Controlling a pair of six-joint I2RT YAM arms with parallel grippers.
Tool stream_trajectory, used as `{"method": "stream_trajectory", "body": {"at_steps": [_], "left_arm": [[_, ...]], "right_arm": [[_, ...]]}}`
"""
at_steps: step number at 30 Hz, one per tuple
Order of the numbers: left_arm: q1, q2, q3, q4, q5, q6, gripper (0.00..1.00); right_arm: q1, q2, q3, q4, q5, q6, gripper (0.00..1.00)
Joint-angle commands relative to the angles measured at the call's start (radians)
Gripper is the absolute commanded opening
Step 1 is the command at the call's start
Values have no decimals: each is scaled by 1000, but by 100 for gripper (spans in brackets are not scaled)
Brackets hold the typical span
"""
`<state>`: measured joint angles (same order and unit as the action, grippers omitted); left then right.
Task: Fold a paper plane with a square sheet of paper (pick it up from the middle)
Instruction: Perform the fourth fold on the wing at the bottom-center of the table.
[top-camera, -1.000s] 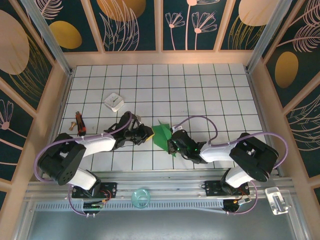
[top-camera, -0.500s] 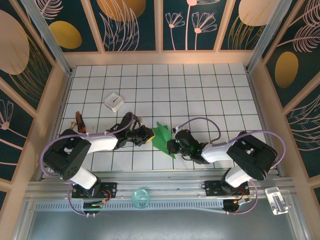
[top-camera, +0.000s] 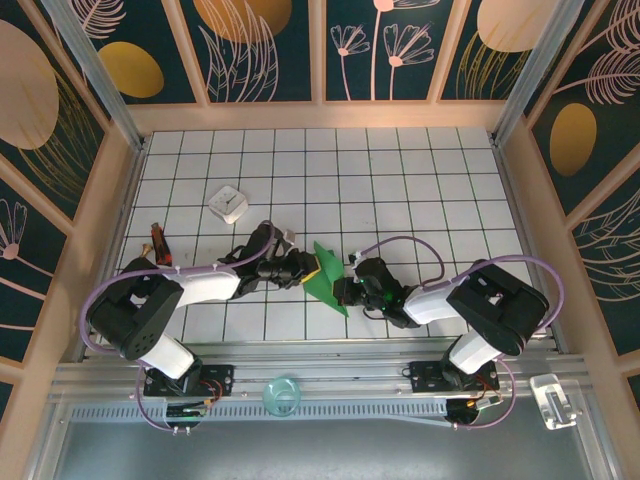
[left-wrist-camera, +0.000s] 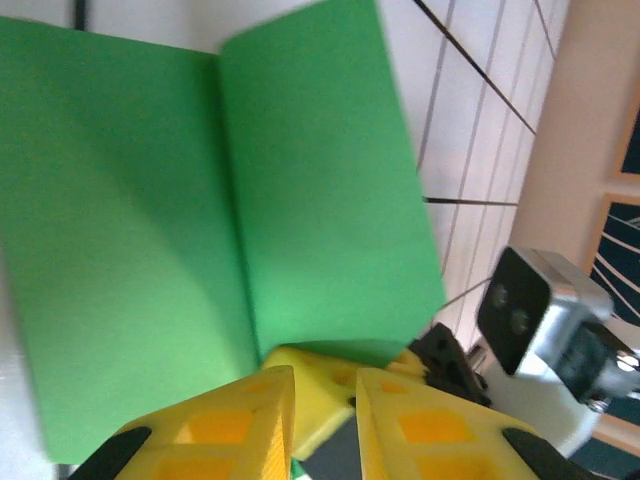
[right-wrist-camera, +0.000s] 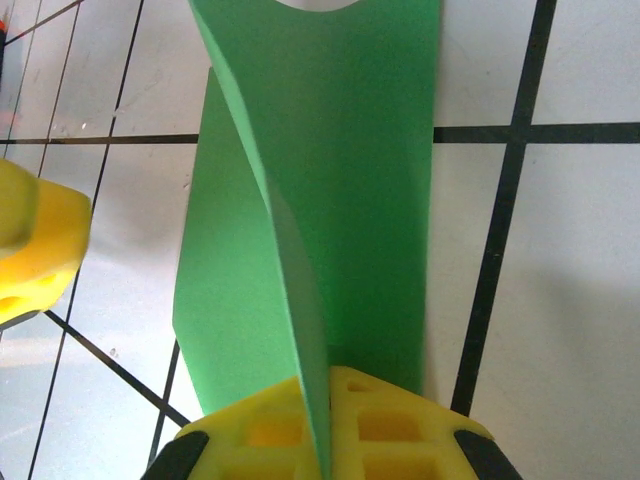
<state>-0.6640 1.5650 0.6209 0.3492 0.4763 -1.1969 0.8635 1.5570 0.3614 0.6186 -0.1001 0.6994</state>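
Right gripper (right-wrist-camera: 326, 395) pinches my square sheet of paper (right-wrist-camera: 340, 150), left gripper (left-wrist-camera: 325, 385) sits barely parted and empty at its edge; a shove could skew the crease.

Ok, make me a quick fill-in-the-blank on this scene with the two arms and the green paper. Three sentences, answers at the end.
1. The right tool is ___ on the folded bright-green sheet of paper.
2. The left tool has fingers coloured ___.
3. In the top view, the small white square box lies on the ___ arm's side of the white tiled floor.

Missing words: shut, yellow, left.
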Motion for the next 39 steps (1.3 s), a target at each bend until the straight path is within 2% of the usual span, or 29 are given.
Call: {"method": "stream_trajectory", "body": {"at_steps": [1,17,39], "left_arm": [[-11,20,47,66,28,22,24],[-36,206,179,173,83,-38,24],[-36,274,172,82,32,45,23]], "right_arm": [[-3,34,-24,-29,-23,23,4],[-2,57,-6,-56,-10,23,4],[-3,59,4,-74,-20,19,11]]}}
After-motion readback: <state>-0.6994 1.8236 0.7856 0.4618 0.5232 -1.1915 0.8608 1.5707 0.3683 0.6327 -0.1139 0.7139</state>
